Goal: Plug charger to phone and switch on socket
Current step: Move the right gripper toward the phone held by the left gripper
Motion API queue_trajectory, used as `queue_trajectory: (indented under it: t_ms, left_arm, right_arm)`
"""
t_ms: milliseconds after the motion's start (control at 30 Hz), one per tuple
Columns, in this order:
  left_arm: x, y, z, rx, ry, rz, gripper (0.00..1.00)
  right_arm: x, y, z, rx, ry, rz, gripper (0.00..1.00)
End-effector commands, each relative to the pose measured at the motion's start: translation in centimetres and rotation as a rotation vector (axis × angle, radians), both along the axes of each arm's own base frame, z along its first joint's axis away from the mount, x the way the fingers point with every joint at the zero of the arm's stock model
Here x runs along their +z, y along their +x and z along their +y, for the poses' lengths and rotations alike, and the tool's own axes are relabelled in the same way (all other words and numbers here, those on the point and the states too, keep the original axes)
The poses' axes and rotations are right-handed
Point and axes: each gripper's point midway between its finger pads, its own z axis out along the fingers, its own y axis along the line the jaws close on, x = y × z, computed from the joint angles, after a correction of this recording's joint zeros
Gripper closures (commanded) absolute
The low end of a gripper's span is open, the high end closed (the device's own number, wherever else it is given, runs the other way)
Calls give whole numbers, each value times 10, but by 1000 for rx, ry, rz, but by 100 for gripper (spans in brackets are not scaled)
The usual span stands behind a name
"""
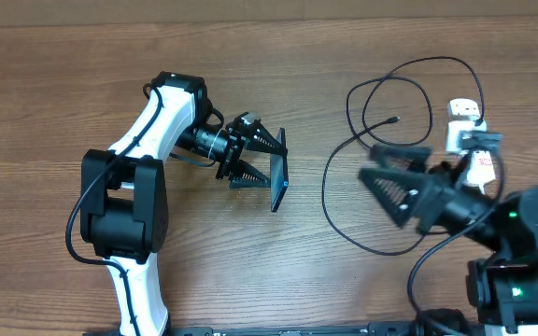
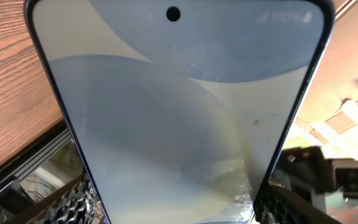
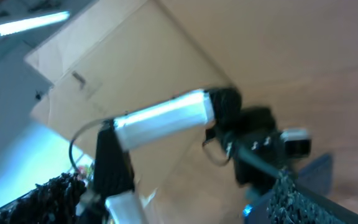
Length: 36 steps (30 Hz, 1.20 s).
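Observation:
In the overhead view the phone (image 1: 279, 171) stands on its long edge, lifted off the table, with my left gripper (image 1: 265, 161) shut across its width. Its pale blue screen (image 2: 179, 106) fills the left wrist view, a finger (image 2: 286, 202) pressing each black edge. The charger (image 1: 325, 187) lies in loose loops on the table to the right, its small plug tip (image 1: 395, 119) free inside the upper loop. My right gripper (image 1: 381, 180) hovers open over the loops, nothing between its fingers. The socket (image 1: 462, 124) lies at the far right, partly hidden by the right arm.
The wooden table (image 1: 82, 75) spreads around both arms. The right wrist view is blurred; it shows the left arm (image 3: 163, 118) across the table and the right gripper's dark fingers (image 3: 297, 199) at the bottom corners.

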Motion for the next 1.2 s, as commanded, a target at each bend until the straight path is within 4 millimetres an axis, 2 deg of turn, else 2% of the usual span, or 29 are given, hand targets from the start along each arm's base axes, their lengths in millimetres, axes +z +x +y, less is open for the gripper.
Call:
queue_trajectory:
  t_ms: [0, 100, 167, 267, 433, 567, 700, 800, 867, 933, 1000, 1067, 1167]
  left_arm:
    - [13, 8, -4, 25, -54, -29, 55]
    - [13, 8, -4, 24, -53, -30, 55]
    - [13, 8, -4, 25, -54, -29, 55]
    - [13, 8, -4, 25, -54, -30, 55]
    - [13, 8, -4, 24, -53, -30, 55]
    - [13, 8, -4, 24, -53, -31, 55]
    - [12, 8, -4, 21, -51, -35, 55]
    - [12, 7, -4, 20, -49, -35, 55]
    - [12, 7, -4, 20, -49, -36, 55]
    - [12, 7, -4, 19, -49, -36, 55]
    - [12, 7, -4, 19, -49, -36, 55]
    - [12, 7, -4, 19, -49, -36, 55]
    - [12, 7, -4, 20, -49, -36, 55]
  right_arm:
    - [-27, 13, 11, -130, -101, 62, 1]
    - [-61, 14, 18, -200, -202, 163, 1]
    - [-77, 10, 26, -226, -264, 198, 1]
    - [-76, 0, 40, -253, -287, 191, 1]
    - [-65, -18, 65, -164, -267, 142, 0]
    - [-79, -28, 71, -102, -307, 183, 0]
    - [-75, -14, 70, -169, -299, 161, 2]
    - [-75, -4, 70, -210, -304, 159, 15]
    - [-82, 6, 70, -245, -346, 184, 19]
    - [-91, 16, 73, -280, -402, 211, 19]
    - [-97, 21, 84, -273, -459, 221, 18]
    - [-102, 24, 102, -262, -523, 226, 9]
    - [-109, 28, 110, -332, -637, 217, 0]
